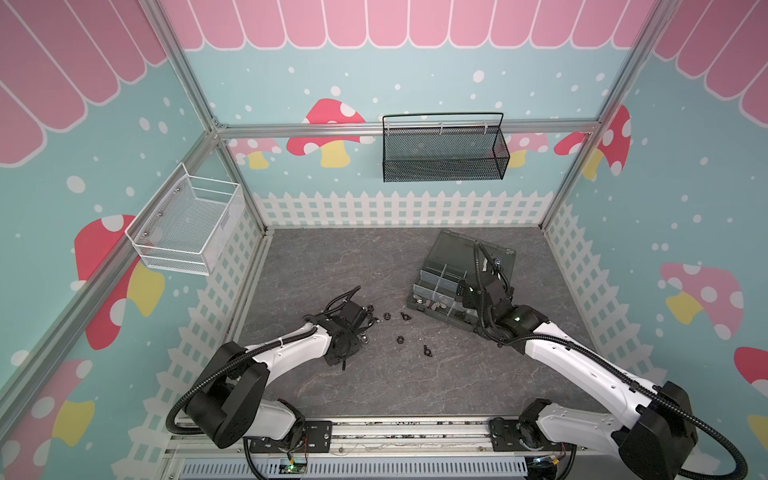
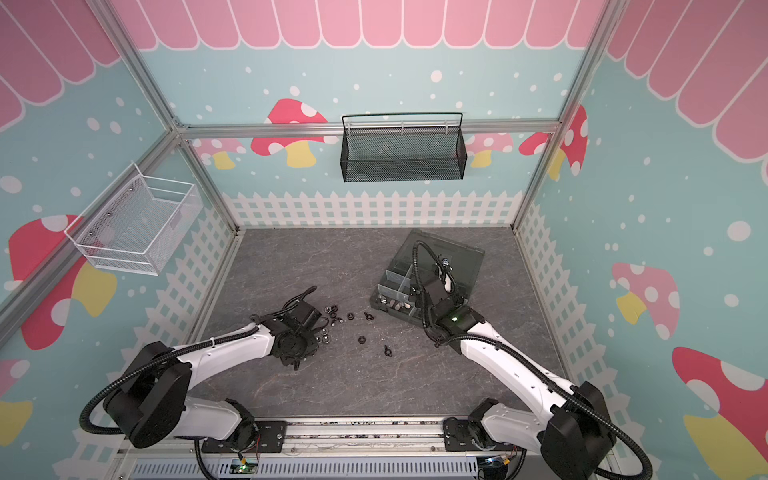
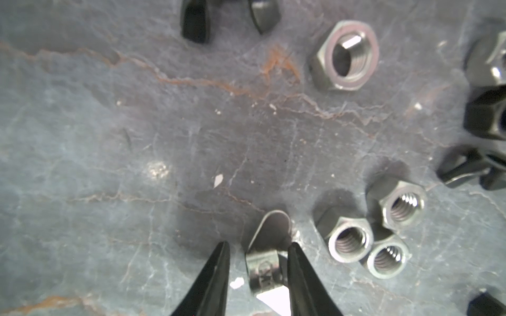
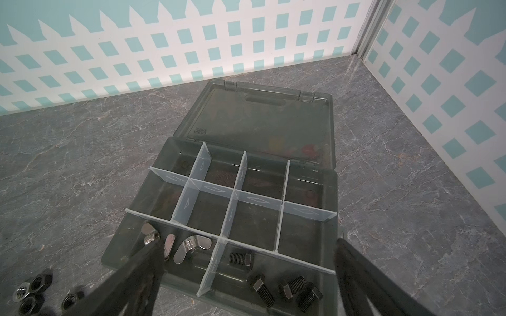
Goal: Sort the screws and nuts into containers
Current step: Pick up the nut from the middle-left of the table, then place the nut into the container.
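Your L gripper (image 3: 258,244) sits low over the table (image 3: 109,136), jaws a little apart w/ a silver wing nut (image 3: 264,269) between them. One finger looks to touch it and there's a gap on the other side, so it's not clamped. Three silver hex nuts (image 3: 350,243) huddle just beside it. Your R gripper (image 4: 246,243) hangs spread wide over the organizer box (image 4: 306,235), nothing in it. Black screws (image 4: 262,290) lie in one near cell, w/ silver wing pieces (image 4: 191,245) in the cell next to it. Black nuts (image 1: 400,339) lie loose btwn the arms.
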`<move>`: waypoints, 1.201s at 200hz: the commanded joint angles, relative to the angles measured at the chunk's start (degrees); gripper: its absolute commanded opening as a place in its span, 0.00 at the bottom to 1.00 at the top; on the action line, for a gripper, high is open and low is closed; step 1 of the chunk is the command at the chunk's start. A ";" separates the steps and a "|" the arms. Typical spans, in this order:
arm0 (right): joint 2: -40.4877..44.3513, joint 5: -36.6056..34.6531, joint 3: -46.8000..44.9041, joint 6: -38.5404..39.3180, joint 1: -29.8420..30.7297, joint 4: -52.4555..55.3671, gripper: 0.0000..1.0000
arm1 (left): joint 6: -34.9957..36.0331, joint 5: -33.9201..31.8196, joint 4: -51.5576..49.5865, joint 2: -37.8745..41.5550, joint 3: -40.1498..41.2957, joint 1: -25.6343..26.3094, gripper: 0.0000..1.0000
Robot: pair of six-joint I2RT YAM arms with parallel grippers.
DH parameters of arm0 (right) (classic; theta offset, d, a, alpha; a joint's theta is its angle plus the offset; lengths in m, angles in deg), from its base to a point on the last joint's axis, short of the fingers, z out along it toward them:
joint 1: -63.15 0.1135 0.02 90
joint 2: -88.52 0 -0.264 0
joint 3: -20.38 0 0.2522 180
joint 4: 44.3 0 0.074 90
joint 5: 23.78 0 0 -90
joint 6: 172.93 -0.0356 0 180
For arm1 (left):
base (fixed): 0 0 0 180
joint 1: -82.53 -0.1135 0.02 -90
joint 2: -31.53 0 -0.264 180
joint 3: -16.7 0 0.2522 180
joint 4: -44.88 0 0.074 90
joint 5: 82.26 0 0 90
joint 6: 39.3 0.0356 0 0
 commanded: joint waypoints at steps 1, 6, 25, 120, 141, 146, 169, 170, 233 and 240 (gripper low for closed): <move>0.89 -1.77 -0.16 -0.91 -0.18 0.72 0.97 | -2.35 2.78 -6.57 -3.88 1.60 0.53 0.35; 0.89 -1.72 -0.10 -0.84 -0.19 0.73 0.97 | -2.23 2.74 -6.80 -4.12 1.37 0.63 0.35; 0.87 -1.89 -0.06 -0.76 -0.14 0.72 0.97 | -1.53 2.09 -7.07 -5.02 0.58 0.71 0.33; 1.68 -2.33 -0.42 -0.46 -0.19 0.89 0.97 | 2.45 -0.08 -7.18 -4.86 -3.53 0.66 0.13; 2.51 -2.75 -0.19 -0.18 -0.15 1.05 0.97 | 4.67 -1.45 -7.31 -4.51 -7.07 0.62 0.11; 2.74 -2.92 -0.20 -0.20 -0.19 1.01 0.97 | 5.29 -1.67 -7.31 -4.51 -8.17 0.69 0.10; 3.28 -3.25 -0.20 -0.23 -0.19 0.95 0.97 | 8.05 -2.64 -7.59 -4.90 -14.43 0.77 0.10; 3.30 -3.28 -0.17 -0.27 -0.19 0.91 0.97 | 8.15 -2.68 -7.55 -4.92 -14.76 0.73 0.10; 2.60 -2.96 0.28 -0.74 -0.19 1.30 0.97 | 14.09 -0.31 0.41 -16.55 -35.01 5.59 0.11; 2.70 -2.97 0.22 -0.76 -0.17 1.30 0.97 | 14.66 0.75 0.90 -18.73 -37.51 6.45 0.11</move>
